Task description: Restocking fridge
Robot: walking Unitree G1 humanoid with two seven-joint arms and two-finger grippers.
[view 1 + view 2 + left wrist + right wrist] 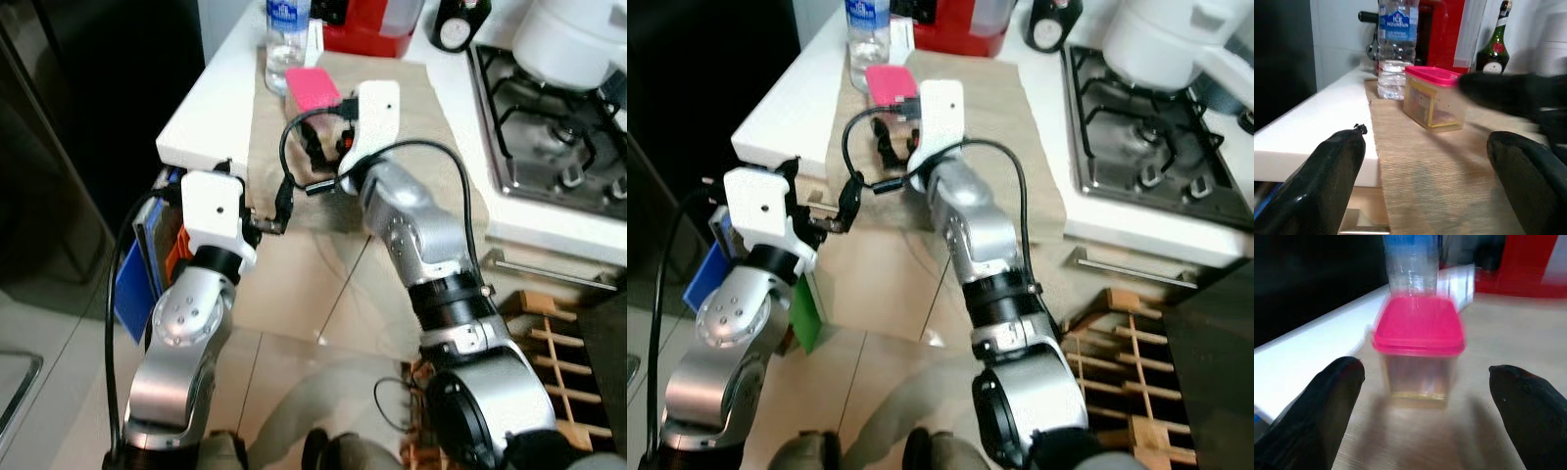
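Observation:
A clear container with a pink lid (313, 90) stands on a beige mat (411, 108) on the white counter (206, 108). Just behind it is a water bottle (286, 44). My right gripper (1426, 374) is open and low over the mat, just in front of the container (1419, 345). One finger (1337, 396) lies to each side of the container, and neither touches it. My left gripper (1427, 142) is open and empty at the counter's front edge, facing the container (1434, 98) from farther back. The right gripper's dark fingers cross in front of the left one.
A red appliance (372, 24) and a dark green bottle (1494, 46) stand at the back of the counter. To the right are a gas hob (558, 127) and a white pot (573, 39). A wooden rack (558, 343) is on the floor at right. Blue items (137, 274) hang under the counter's left end.

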